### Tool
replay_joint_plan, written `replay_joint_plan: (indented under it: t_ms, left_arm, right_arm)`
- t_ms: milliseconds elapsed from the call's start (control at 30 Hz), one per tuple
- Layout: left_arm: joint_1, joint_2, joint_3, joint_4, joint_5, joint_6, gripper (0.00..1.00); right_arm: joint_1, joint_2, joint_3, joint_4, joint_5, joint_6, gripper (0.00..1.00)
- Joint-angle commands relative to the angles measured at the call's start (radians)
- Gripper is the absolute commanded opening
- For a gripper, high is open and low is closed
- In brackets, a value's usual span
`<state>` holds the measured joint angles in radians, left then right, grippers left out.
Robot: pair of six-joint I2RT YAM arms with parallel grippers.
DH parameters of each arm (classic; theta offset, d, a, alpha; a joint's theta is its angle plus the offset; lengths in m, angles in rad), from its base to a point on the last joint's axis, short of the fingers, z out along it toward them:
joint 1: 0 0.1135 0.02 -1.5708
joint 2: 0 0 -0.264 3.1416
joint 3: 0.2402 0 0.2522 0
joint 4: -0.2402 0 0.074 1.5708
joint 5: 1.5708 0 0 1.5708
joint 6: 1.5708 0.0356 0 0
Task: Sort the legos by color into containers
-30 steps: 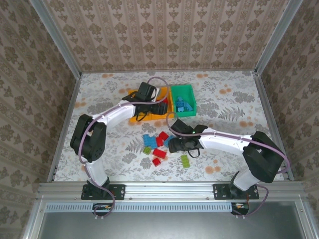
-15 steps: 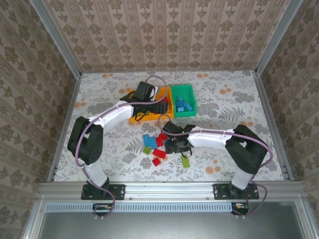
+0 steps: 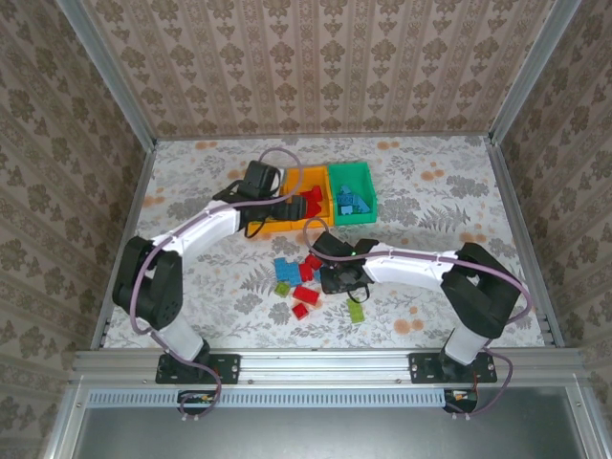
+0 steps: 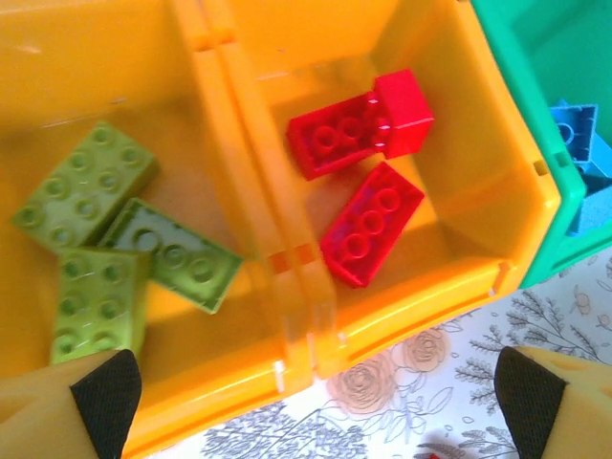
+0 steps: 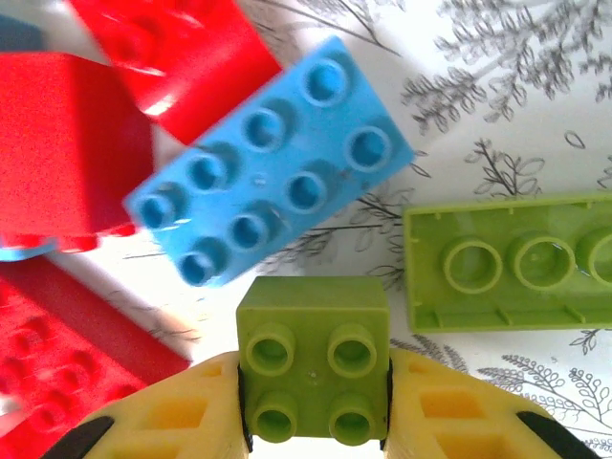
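My left gripper (image 4: 318, 406) is open and hovers over the near rim of two orange containers. The left orange container (image 4: 191, 378) holds three green legos (image 4: 86, 186). The right orange container (image 4: 478, 220) holds red legos (image 4: 373, 225). Blue legos (image 4: 579, 153) lie in the green container (image 3: 352, 172). My right gripper (image 5: 313, 406) is shut on a small green lego (image 5: 313, 354) at the loose pile, seen from above with the gripper (image 3: 335, 280) low over the table. Beside it lie a blue lego (image 5: 273, 163), an upturned green lego (image 5: 512, 263) and red legos (image 5: 67, 143).
Loose legos lie between the arms: blue (image 3: 284, 267), red (image 3: 305, 294) and green (image 3: 356, 309). The containers sit side by side behind them. Metal rails (image 3: 129, 220) bound the flowered table on both sides, with a papered wall at the back.
My right gripper reached further left into the pile and closed on the small green lego. My left gripper opened wider and drew back to the left over the orange containers.
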<state>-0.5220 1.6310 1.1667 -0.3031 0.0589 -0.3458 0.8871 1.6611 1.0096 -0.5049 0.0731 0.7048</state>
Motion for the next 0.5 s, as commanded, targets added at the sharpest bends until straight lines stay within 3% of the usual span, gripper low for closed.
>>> replay_joint_plan:
  t_ms: [0, 167, 467]
  left_arm:
    - [0.017, -0.084, -0.064, -0.029, -0.037, -0.020, 1.00]
    - [0.021, -0.197, -0.182, -0.050, -0.098, -0.020, 1.00]
    - [0.043, -0.411, -0.396, -0.091, -0.181, -0.101, 1.00]
  right_arm:
    - [0.007, -0.075, 0.073, 0.003, -0.007, -0.053, 0.30]
    - [-0.022, -0.037, 0.196, 0.080, -0.091, -0.097, 0.30]
    - [-0.138, 0.220, 0.499, 0.175, -0.237, -0.079, 0.30]
